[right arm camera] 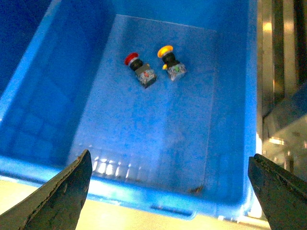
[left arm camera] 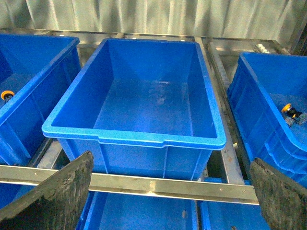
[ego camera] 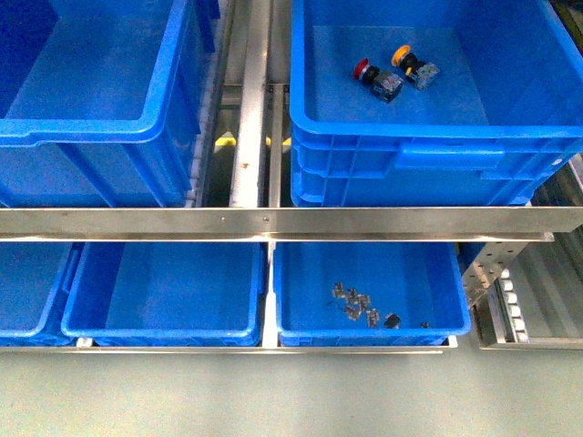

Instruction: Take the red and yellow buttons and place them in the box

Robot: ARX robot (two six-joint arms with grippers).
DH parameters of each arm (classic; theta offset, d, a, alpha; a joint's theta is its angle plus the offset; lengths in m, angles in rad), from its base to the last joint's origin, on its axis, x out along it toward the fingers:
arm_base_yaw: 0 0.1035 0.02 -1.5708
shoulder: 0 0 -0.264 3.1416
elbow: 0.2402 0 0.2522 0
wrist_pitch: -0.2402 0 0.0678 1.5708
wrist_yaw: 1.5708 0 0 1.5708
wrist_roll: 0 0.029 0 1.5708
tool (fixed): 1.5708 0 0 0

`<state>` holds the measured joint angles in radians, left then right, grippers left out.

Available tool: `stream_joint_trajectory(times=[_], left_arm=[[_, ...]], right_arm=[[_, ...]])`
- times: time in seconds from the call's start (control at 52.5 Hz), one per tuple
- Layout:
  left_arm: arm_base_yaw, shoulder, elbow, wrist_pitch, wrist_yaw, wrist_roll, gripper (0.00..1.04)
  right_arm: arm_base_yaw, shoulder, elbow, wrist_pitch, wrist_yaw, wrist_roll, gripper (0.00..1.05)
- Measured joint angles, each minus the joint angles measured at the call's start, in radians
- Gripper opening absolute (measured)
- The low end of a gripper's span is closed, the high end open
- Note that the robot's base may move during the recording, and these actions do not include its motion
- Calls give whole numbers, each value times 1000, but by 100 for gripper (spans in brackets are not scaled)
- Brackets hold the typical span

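Red button (ego camera: pixel 375 76) and yellow button (ego camera: pixel 414 66) inside unlabelled box (ego camera: pixel 437 146)

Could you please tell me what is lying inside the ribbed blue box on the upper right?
Inside the box lie a red button and a yellow button, side by side. Its near wall hides the nearest strip of floor.

Red + yellow buttons both sit in the ribbed box, upper right.

You've got the red button (ego camera: pixel 375 78) lying just beside the yellow button (ego camera: pixel 414 66) on the floor of the box (ego camera: pixel 437 150), near its far end. Big smooth bin (ego camera: pixel 91 137) sits to its left w/ a metal rail (ego camera: pixel 273 221) across the front. Below, small metal parts (ego camera: pixel 360 305) lie in the right shallow tray (ego camera: pixel 369 335).
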<state>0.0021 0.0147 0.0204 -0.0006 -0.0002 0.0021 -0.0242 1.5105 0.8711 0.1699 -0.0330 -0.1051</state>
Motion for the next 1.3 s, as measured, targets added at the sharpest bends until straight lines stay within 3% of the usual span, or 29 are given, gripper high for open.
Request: stream_joint_trajectory(times=[0.095,0.172,0.267,0.362,0.457,0.534,0.648,1.296], left_arm=[[0,0,0,0,0,0,97],[0,0,0,0,0,0,97],[0,0,0,0,0,0,97],[0,0,0,0,0,0,97],[0,0,0,0,0,0,97],[0,0,0,0,0,0,97],[0,0,0,0,0,0,97],[0,0,0,0,0,0,97]], right_arm=[[5,-162,-113,-77,44,115,98],[8,-182,-147,-28,45,145,96],[17,-183,-323,414,38,127,79],[23,-220,-447,635,31,116,63],[22,-300,-518,691,34,113,45],[23,-370,-603,694,33,111,23],[23,-438,-663,684,33,108,3],[23,-825,-848,492,33,108,4]])
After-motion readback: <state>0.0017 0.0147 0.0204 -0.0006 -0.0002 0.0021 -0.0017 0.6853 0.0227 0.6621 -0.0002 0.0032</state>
